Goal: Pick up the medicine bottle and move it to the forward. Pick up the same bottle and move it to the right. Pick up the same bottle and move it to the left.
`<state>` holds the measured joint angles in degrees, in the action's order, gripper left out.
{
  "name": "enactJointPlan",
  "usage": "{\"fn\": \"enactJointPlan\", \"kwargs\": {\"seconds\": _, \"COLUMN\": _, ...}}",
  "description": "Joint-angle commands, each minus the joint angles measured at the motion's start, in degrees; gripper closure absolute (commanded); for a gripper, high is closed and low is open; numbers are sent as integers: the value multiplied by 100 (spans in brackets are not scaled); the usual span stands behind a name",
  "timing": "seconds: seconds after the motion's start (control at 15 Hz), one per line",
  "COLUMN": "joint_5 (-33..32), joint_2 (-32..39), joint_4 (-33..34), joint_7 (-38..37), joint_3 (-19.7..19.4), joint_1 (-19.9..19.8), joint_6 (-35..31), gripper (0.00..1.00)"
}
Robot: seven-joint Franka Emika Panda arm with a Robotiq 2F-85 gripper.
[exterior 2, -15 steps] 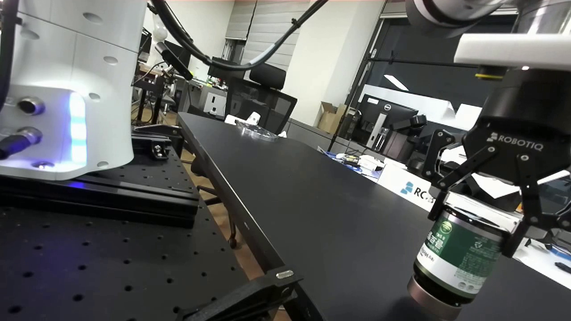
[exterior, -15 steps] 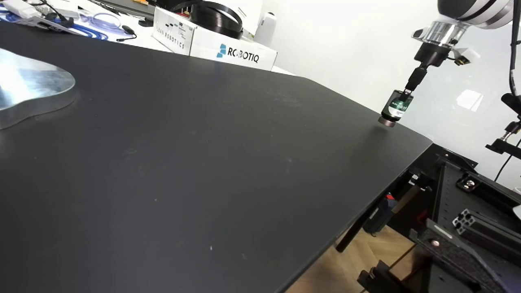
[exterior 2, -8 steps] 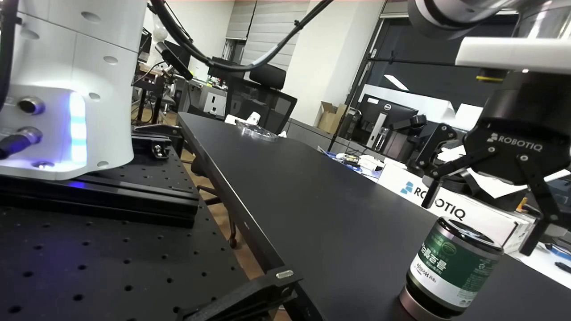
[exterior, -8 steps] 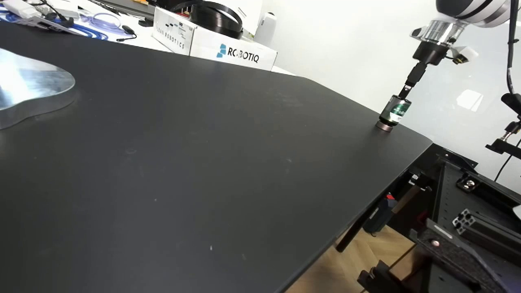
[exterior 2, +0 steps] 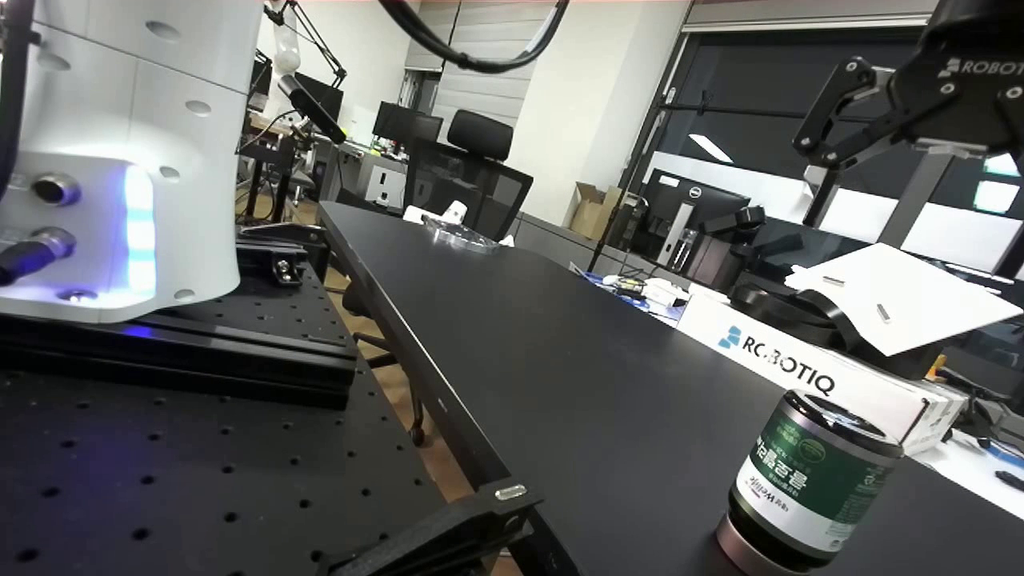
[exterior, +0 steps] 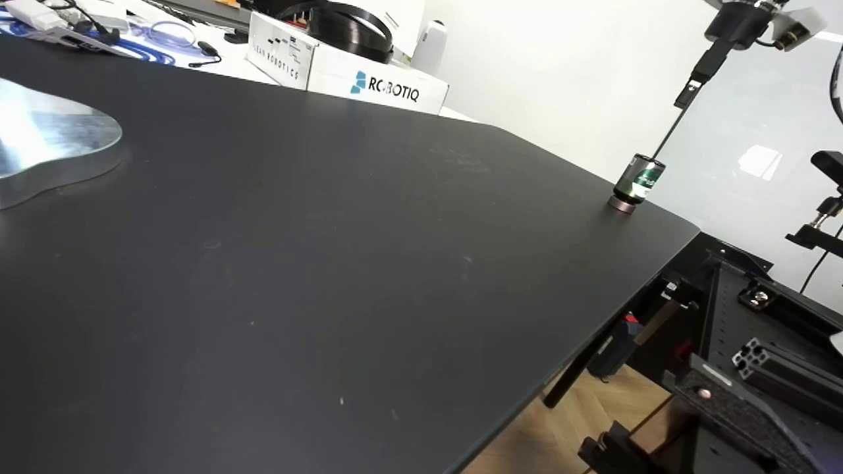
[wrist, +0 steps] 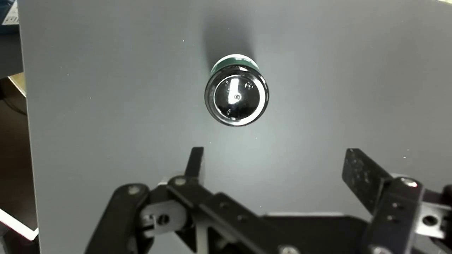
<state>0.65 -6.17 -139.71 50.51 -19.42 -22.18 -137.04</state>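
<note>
The medicine bottle [exterior 2: 808,488] stands upside down on its cap on the black table, its green and white label facing out. In an exterior view the bottle [exterior: 640,179] is near the table's corner. From above, the wrist view shows the dark shiny base of the bottle [wrist: 237,95], ahead of the fingertips and apart from them. My gripper [wrist: 275,151] is open, with only bare tabletop seen between its fingers. Both exterior views have the gripper [exterior 2: 916,232] raised above the bottle; part of it is cut off by the frame.
A white Robotiq box [exterior: 379,82] with a black roll on it sits beyond the table's far edge. On the table lies a shiny metal piece [exterior: 53,131]. A black clamp [exterior 2: 448,532] grips the table edge near the robot's perforated base plate [exterior 2: 200,480].
One second ago the gripper held the bottle just above the table. The bottle then came down onto the table, the jaws opened, and the gripper rose away from it.
</note>
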Motion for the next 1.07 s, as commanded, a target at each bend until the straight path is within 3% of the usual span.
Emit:
{"fn": "enactJointPlan", "kwargs": {"seconds": 0.0, "joint_5": -299, "joint_2": -129, "joint_4": 23, "joint_7": -303, "joint_3": -104, "joint_1": 62, "joint_6": 167, "gripper": 0}}
{"fn": "enactJointPlan", "kwargs": {"seconds": 0.33, "joint_5": -569, "joint_2": 244, "joint_4": -63, "joint_7": -304, "joint_3": -285, "joint_1": -1, "joint_6": -266, "gripper": 0}}
{"fn": "enactJointPlan", "kwargs": {"seconds": 0.67, "joint_5": -360, "joint_2": 907, "joint_4": -84, "joint_7": -182, "joint_3": -357, "joint_1": -31, "joint_6": -942, "gripper": 0}}
{"fn": "enactJointPlan", "kwargs": {"seconds": 1.0, "joint_5": 62, "joint_2": 1355, "joint_4": -46, "joint_7": -1, "joint_3": -175, "joint_1": -91, "joint_6": -1484, "gripper": 0}}
